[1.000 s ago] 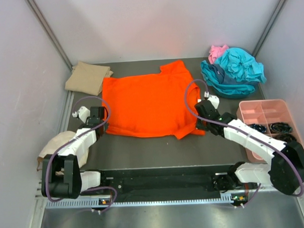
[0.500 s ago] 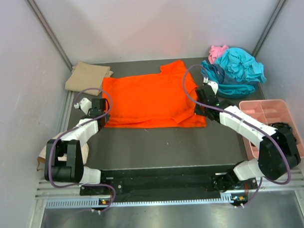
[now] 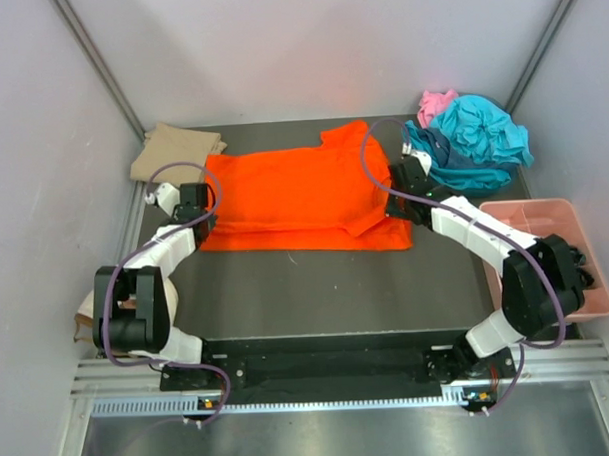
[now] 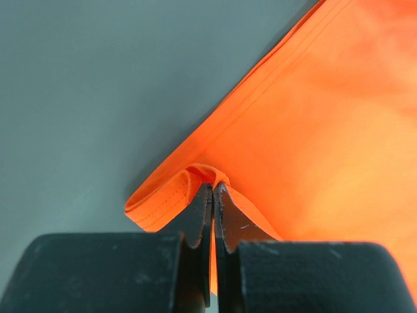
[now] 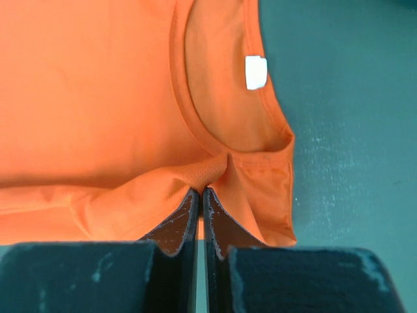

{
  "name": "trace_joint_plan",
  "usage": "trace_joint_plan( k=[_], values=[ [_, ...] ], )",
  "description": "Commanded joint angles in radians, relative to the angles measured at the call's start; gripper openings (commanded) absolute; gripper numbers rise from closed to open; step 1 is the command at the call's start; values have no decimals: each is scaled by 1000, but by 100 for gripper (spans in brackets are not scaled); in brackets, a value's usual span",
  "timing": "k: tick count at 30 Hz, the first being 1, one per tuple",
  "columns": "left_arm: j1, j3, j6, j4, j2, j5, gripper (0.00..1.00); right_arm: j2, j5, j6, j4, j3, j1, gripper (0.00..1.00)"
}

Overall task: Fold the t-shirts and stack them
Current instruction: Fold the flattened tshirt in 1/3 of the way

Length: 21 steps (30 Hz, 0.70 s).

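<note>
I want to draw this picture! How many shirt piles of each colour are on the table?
orange shirt: 1
tan shirt: 1
teal heap: 1 (the shirts inside can't be counted)
pink shirt: 1
Total: 4 piles

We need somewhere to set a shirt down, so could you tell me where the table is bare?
Bare strip: between the near edge of the bright orange t-shirt and the black base rail. Crowded: tan folded shirt far left, crumpled teal shirts and pink plastic tray right.
</note>
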Motion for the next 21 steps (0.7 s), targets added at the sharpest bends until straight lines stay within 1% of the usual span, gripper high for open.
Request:
trace_joint_plan(
  k=[1, 8, 10, 21],
  values=[
    [30, 57, 21, 55, 16, -23, 0, 27, 3, -20, 38, 74, -12, 0],
    [54, 72, 23, 75, 50, 1, 0, 71, 6, -24, 37, 126, -19, 0],
    [80, 72, 20, 82, 67, 8, 0, 86, 5, -24, 37, 135, -22, 0],
    [85, 100, 1, 113, 136, 31, 0, 139, -6, -40, 38, 183, -43, 0]
  ],
)
